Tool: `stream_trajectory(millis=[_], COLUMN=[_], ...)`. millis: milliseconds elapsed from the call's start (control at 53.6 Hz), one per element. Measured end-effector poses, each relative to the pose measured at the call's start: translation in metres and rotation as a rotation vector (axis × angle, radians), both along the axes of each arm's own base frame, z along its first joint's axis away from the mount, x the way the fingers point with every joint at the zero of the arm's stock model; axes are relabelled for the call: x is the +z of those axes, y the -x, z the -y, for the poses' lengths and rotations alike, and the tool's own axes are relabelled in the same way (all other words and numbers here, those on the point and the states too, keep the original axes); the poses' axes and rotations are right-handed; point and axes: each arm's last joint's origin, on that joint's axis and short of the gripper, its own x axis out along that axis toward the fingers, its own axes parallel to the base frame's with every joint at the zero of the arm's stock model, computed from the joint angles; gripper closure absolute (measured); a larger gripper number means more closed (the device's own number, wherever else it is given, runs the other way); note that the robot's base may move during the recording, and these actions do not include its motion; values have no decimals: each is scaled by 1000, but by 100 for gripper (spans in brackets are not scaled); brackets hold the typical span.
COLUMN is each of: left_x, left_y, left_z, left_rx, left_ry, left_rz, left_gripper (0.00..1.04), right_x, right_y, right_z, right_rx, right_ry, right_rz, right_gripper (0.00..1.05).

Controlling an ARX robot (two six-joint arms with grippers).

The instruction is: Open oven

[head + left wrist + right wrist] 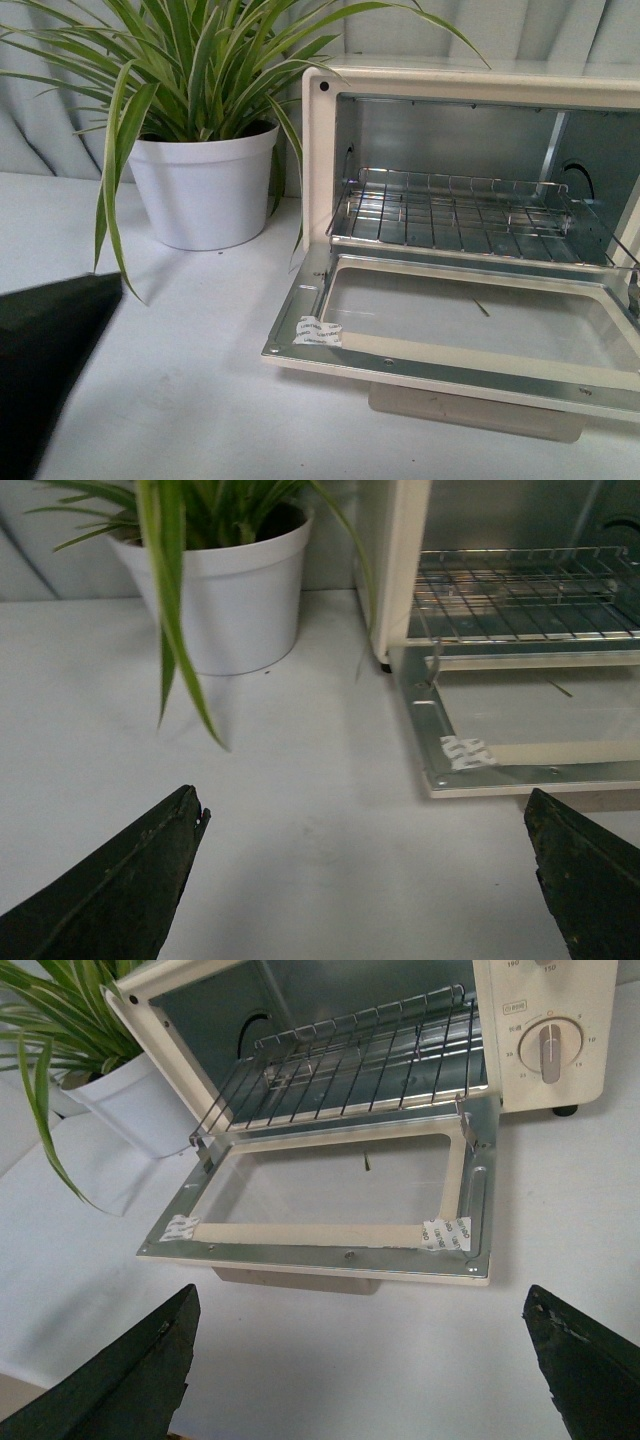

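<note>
You have soft, even, cool-toned light in all three views, bright enough to read the white tabletop (180, 400) without harsh contrast. Shadows are faint: a pale one lies on the tabletop beside the white pot (205, 190), and a soft one sits under the lowered door (330, 1258) of the oven (312, 150). Its shiny inner walls give a dull grey-blue sheen, with no burnt-out glare. The fingers (120, 890) of the left claw (365, 802) and those of the right claw (362, 1298) read nearly black, their surface detail lost. Everything is slightly soft and grainy, and the nearest leaf (175, 630) in the left wrist view is blurred.
</note>
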Motion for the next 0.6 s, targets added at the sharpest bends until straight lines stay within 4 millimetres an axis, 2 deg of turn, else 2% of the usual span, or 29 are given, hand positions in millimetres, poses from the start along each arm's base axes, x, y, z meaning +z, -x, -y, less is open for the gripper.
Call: stream_trajectory(millis=[112,336,598], left_x=[-9,-20,-22], left_y=[10,31,42], left_z=[-18,-46,-61], left_rx=[51,119,167], left_ry=[34,85,126], left_rz=[-4,-4,24], left_gripper=[7,7,7], right_x=[-5,-27,-41], right_y=[6,6,6], right_z=[1,4,2], right_rx=[-3,-2,-27], right_ry=[-8,-31,-31], right_rz=[34,8,22], right_gripper=[9,9,9])
